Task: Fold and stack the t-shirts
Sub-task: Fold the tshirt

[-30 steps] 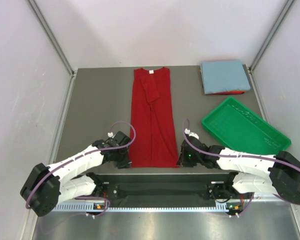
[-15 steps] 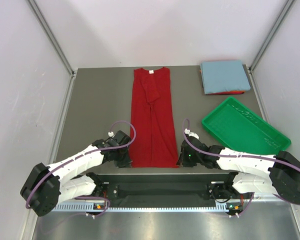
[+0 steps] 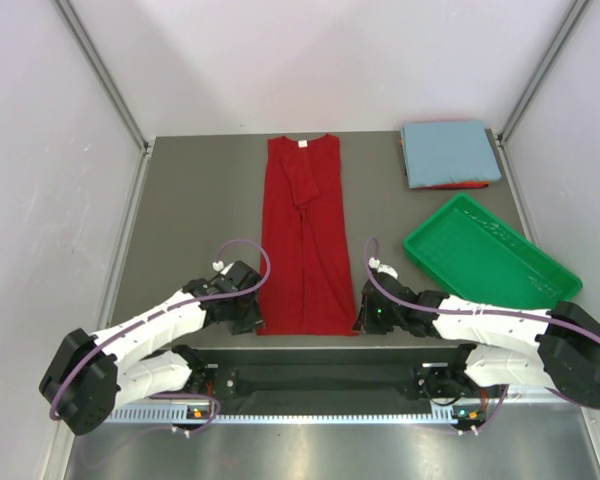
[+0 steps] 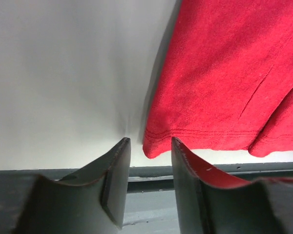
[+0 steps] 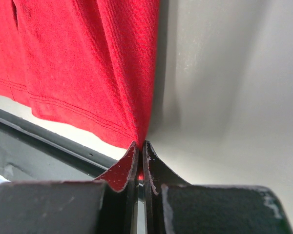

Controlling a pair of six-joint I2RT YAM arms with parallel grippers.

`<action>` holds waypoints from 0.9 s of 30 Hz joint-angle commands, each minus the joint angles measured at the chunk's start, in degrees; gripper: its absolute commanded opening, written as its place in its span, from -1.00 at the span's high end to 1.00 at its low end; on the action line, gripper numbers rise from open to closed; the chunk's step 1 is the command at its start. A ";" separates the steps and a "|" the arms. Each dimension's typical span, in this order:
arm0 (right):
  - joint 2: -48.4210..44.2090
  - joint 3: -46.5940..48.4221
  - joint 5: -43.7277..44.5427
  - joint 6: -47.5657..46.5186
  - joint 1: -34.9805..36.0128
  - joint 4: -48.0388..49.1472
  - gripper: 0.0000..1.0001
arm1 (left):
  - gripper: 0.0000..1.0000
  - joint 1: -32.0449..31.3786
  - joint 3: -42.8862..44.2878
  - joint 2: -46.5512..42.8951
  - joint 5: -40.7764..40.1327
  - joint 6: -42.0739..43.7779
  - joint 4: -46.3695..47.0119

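The right tool [image 5: 140,146] grips one hem corner of the dark red cloth t-shirt [image 3: 305,240]; the left tool [image 4: 149,142] is released at the other.

A lab cell: grey table [image 3: 195,220] boxed by 3 white panels [image 3: 320,60] (aluminium corner struts [image 3: 102,72]).

Red shirt [image 3: 308,235] is plain deep red, with a tiny white label [image 3: 302,144]. Blue shirt [image 3: 450,152] is pale and plain, and a sliver of a second red shirt [image 3: 442,186] shows at its edge. Tray [image 3: 490,255] is bright green. Table [image 3: 200,210] is flat grey. Left arm [image 3: 155,328] and right arm [image 3: 490,322] are white with black joints, cables [image 3: 250,247] purple. Left gripper [image 4: 149,146] is black, right gripper [image 5: 140,148] black too.
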 commanded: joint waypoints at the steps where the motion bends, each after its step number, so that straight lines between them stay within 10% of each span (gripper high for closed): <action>1: -0.74 1.11 -0.68 -0.54 0.48 0.11 1.00 | 0.20 -0.04 -1.19 -0.02 0.30 -0.70 2.87; 9: -0.04 2.43 -0.77 -1.06 0.48 -0.24 1.00 | 1.00 -0.04 -1.11 -0.55 1.89 -1.32 4.55; 27: 20.33 30.61 -0.24 -26.62 -12.17 -6.47 1.00 | 1.00 11.29 24.80 24.40 5.84 12.48 9.66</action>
